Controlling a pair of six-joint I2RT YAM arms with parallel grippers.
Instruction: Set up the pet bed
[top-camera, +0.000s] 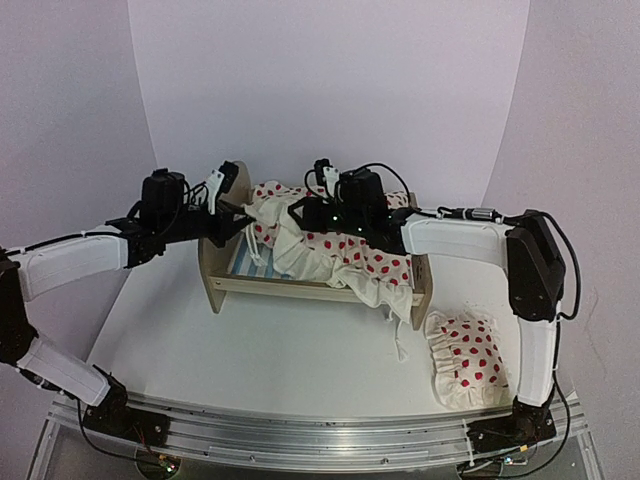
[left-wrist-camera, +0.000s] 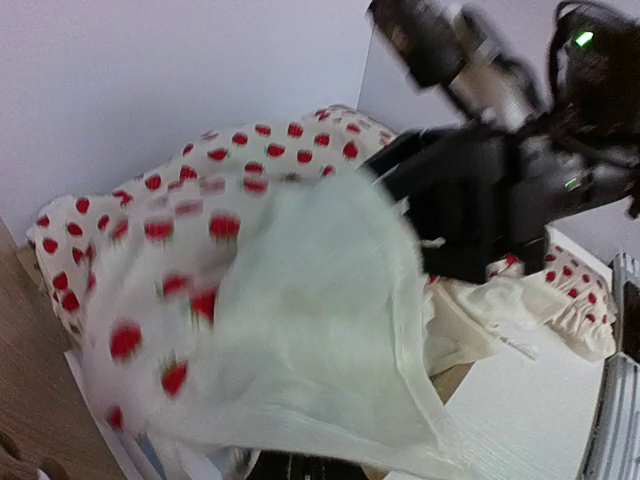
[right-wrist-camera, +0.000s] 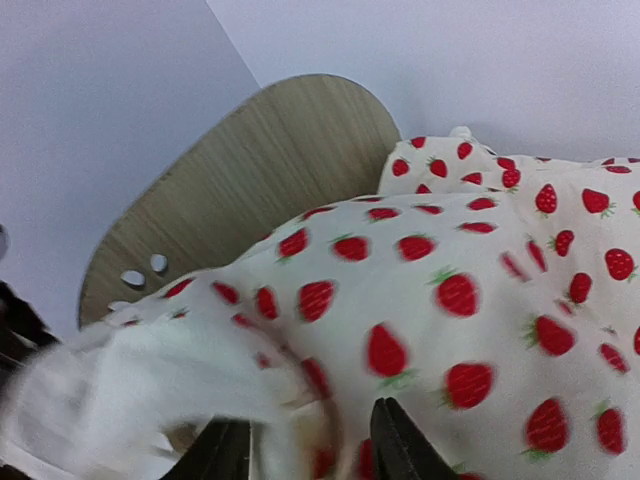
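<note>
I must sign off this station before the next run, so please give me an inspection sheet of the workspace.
Surface: white table, no spill or mark seen.
Job's things: pet bed upright mid-table, striped mattress inside; spotted blanket bunched over it, one end hanging down the front side.
Clutter: spotted pillow lying on the table, right of the bed.
Grippers: left gripper, jaws shut on the blanket's edge by the headboard; right gripper, jaws apart, low over the blanket.
Cables: black cable running along the right arm.
Surroundings: plain pale walls; metal rail at the near edge.
</note>
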